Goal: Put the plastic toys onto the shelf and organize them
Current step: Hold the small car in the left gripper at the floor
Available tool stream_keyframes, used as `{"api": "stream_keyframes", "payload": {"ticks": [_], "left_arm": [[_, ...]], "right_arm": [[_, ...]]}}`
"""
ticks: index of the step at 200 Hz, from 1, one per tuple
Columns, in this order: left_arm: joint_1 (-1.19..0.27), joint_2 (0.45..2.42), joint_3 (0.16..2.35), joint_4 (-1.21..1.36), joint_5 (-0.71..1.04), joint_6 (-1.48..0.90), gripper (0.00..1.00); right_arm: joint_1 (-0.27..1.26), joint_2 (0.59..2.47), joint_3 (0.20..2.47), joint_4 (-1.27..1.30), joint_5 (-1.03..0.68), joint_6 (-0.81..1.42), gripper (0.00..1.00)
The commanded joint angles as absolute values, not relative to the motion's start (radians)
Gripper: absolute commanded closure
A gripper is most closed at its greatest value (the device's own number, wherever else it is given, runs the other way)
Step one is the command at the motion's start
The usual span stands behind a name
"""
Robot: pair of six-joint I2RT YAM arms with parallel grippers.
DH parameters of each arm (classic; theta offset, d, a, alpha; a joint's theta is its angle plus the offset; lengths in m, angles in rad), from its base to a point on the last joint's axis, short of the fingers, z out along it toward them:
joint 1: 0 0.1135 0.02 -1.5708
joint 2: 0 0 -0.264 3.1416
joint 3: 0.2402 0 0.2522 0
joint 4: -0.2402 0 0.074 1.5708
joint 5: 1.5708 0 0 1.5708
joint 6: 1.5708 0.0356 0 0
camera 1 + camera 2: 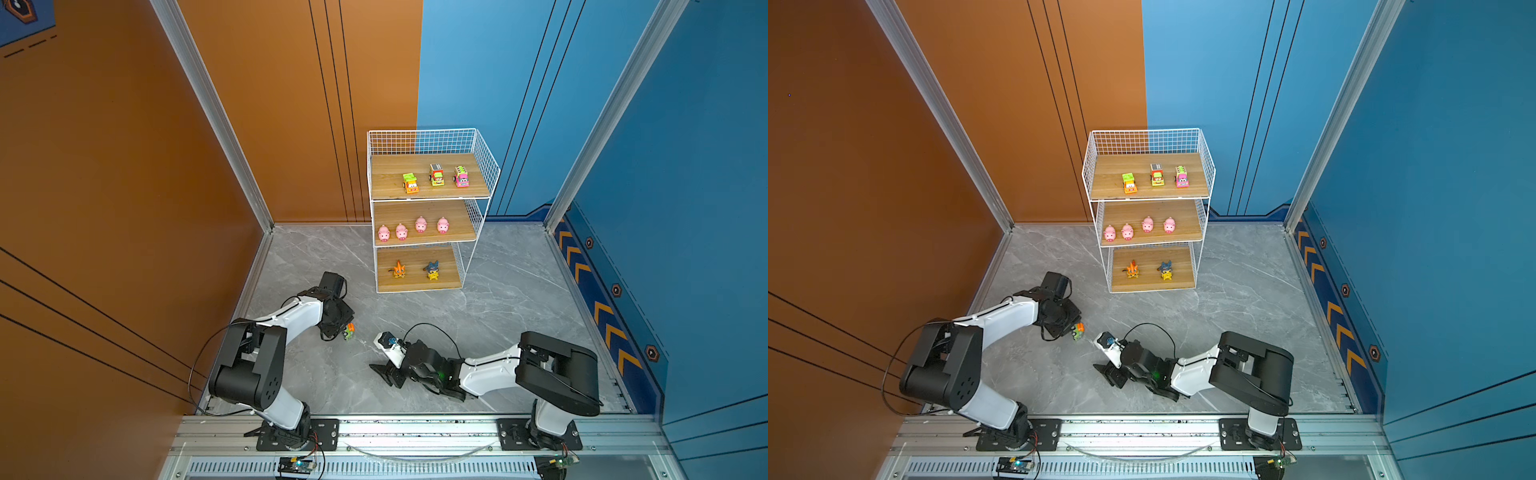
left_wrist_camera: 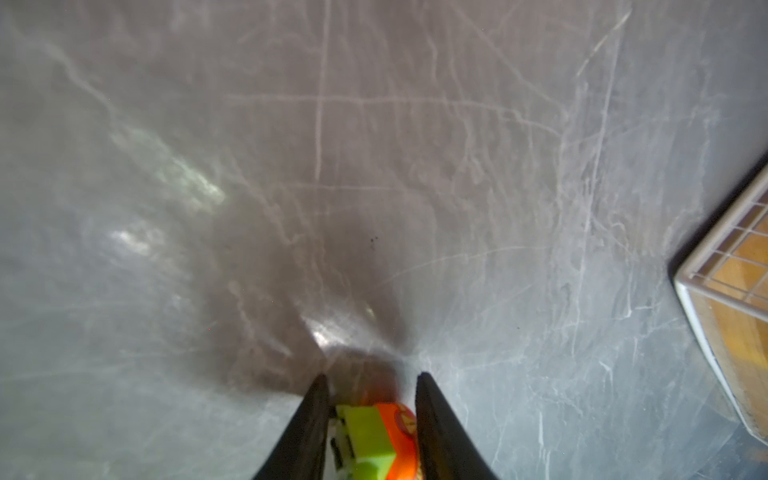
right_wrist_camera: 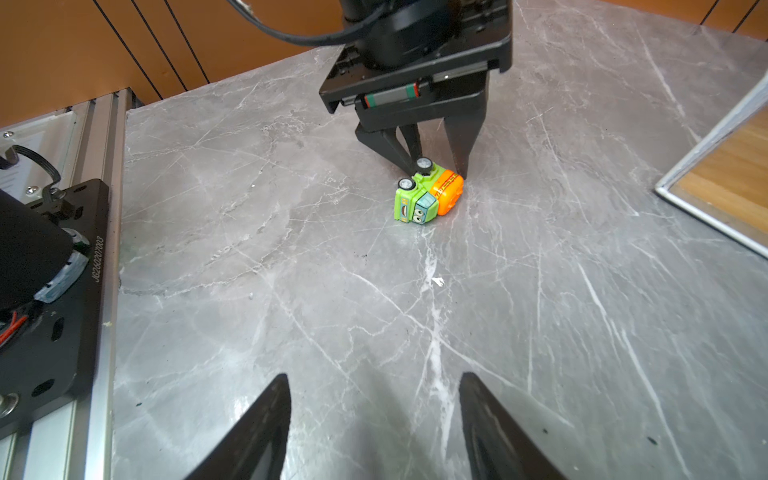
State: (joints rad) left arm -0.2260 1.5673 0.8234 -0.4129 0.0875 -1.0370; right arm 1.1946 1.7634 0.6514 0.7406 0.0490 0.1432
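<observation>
The grey marbled table [image 1: 519, 299] carries the shelf [image 1: 424, 141] at its far side, three wooden boards inside white wire grid. The left gripper [image 3: 436, 172] reaches straight down to the table, well in front of the shelf's left corner, and its jaws are closed on the green-and-orange car [image 3: 424, 195]. One finger presses against the wheeled underside and the other against the orange top. The right gripper [image 3: 374, 376] sits low near the middle of the table, aimed at that car, with its jaws apart and nothing between them. The gripped car lies tipped on its side and appears to touch the table. Its wheels stick out sideways, its long axis lies flat, and its cartoon face points toward the right gripper. On the top board three cars stand upright on their wheels in a loose row: an orange-fronted car [image 1: 410, 183], a green-fronted car [image 1: 436, 174] and a pink car [image 1: 461, 176]. Their faces point to the shelf's open front, and their long axes run front to back. Four pink pigs [image 1: 421, 225] line the middle board, snouts to the front. The bottom board holds an orange cat figure [image 1: 399, 270] and a blue-and-yellow figure [image 1: 432, 271], set apart.
</observation>
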Motion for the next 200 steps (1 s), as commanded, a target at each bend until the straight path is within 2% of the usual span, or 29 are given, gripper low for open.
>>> {"api": "stream_keyframes", "payload": {"ticks": [1, 27, 56, 89, 138, 181, 200], "left_arm": [[-0.233, 1.590, 0.769, -0.398, 0.114, -1.042, 0.67], [-0.237, 1.585, 0.759, -0.380, 0.124, -1.041, 0.67], [-0.244, 1.572, 0.764, -0.386, 0.108, -0.991, 0.44], [-0.263, 1.595, 0.831, -0.492, 0.086, -0.867, 0.35], [-0.303, 1.641, 0.922, -0.636, 0.034, -0.712, 0.34], [-0.341, 1.687, 0.961, -0.676, 0.002, -0.655, 0.41], [-0.358, 1.707, 0.985, -0.690, -0.017, -0.639, 0.47]], "right_arm": [[1.188, 1.799, 0.697, 0.725, 0.053, 0.190, 0.35], [1.176, 1.840, 0.698, 0.813, 0.033, 0.264, 0.35], [1.164, 1.839, 0.672, 0.846, 0.046, 0.276, 0.35], [1.142, 1.815, 0.628, 0.871, 0.058, 0.285, 0.35], [1.133, 1.791, 0.592, 0.883, 0.070, 0.285, 0.35], [1.132, 1.785, 0.586, 0.885, 0.073, 0.284, 0.35], [1.134, 1.784, 0.586, 0.884, 0.075, 0.284, 0.35]]}}
